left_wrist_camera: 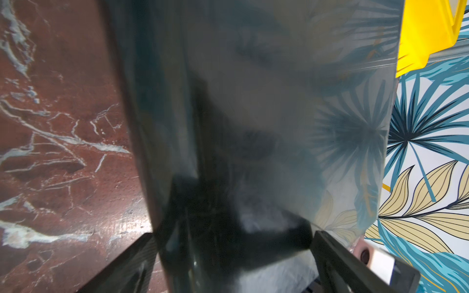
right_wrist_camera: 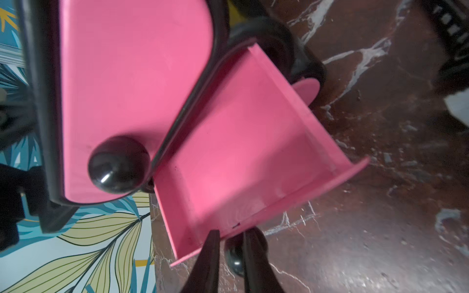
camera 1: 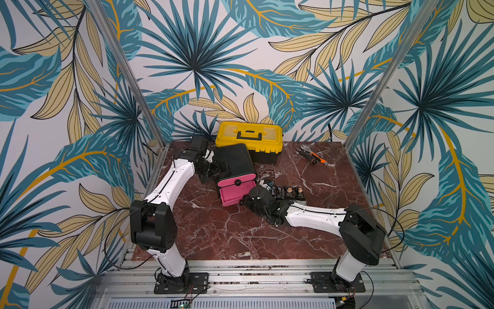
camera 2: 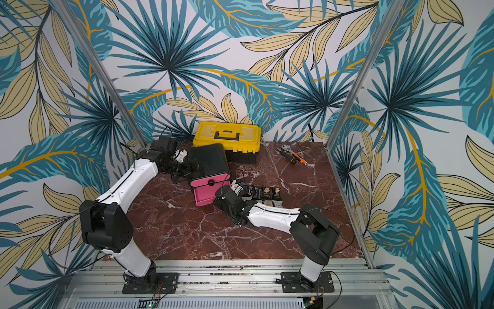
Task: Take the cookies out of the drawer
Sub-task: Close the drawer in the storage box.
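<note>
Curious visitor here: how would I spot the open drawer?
Find the yellow plastic toolbox on the red marble table. Before it stands a glossy black cabinet with two pink drawers. Yours is the lower drawer, pulled out; the upper drawer is shut.

You get bright, even light from above in both top views; the arms throw only soft shadows on the worktop (camera 1: 227, 235) in front of the black cabinet (camera 1: 235, 160); fine detail is slightly soft. In the left wrist view the cabinet's glossy wall (left_wrist_camera: 253, 114) is blurred and mirrors the leaf wallpaper (left_wrist_camera: 431, 152); the worktop beside it shows pale glare. In the right wrist view a highlight sits on the cabinet's upper knob (right_wrist_camera: 118, 165); the fingers (right_wrist_camera: 208, 258) of the right hand (right_wrist_camera: 231, 237) are out of focus.
</note>
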Controlling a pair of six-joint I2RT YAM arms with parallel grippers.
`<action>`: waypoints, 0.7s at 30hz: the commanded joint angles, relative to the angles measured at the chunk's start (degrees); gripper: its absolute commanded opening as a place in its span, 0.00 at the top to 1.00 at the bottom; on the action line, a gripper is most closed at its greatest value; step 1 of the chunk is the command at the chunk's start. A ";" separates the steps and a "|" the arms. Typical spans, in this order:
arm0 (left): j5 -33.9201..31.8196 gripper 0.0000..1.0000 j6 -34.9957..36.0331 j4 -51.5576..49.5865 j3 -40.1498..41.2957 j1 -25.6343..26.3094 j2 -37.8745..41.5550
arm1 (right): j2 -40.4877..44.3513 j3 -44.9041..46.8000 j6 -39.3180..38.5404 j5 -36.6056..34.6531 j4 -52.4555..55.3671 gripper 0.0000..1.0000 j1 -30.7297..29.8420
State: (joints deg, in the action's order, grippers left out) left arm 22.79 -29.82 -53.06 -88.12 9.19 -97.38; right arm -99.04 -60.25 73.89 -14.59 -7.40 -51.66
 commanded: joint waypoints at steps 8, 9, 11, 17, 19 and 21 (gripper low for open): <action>-1.57 0.00 -0.67 -2.49 0.61 0.34 4.53 | -2.93 1.71 2.76 -1.87 -19.12 0.79 2.91; -1.71 0.00 -0.67 -2.66 0.43 0.39 4.85 | -2.38 1.58 2.46 -1.77 -19.08 0.79 2.95; -2.31 0.00 -0.67 -2.50 0.31 0.36 5.62 | -0.49 1.73 1.71 -1.89 -17.49 0.79 2.96; -3.80 0.00 -0.94 -0.85 0.76 0.30 6.22 | 7.34 8.83 5.17 -4.56 -10.79 0.81 2.79; -3.78 0.00 -1.03 -0.89 0.24 0.19 5.46 | 7.75 10.65 6.53 -4.71 -10.44 0.84 2.80; -3.59 0.00 -0.94 -0.94 -0.29 0.15 4.79 | 6.46 10.79 6.89 -3.80 -11.42 0.85 2.88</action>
State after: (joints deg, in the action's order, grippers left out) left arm 19.90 -30.65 -54.74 -88.01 9.32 -92.40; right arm -91.68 -51.35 78.91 -17.78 -20.32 -48.73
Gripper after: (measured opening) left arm 0.999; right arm 0.158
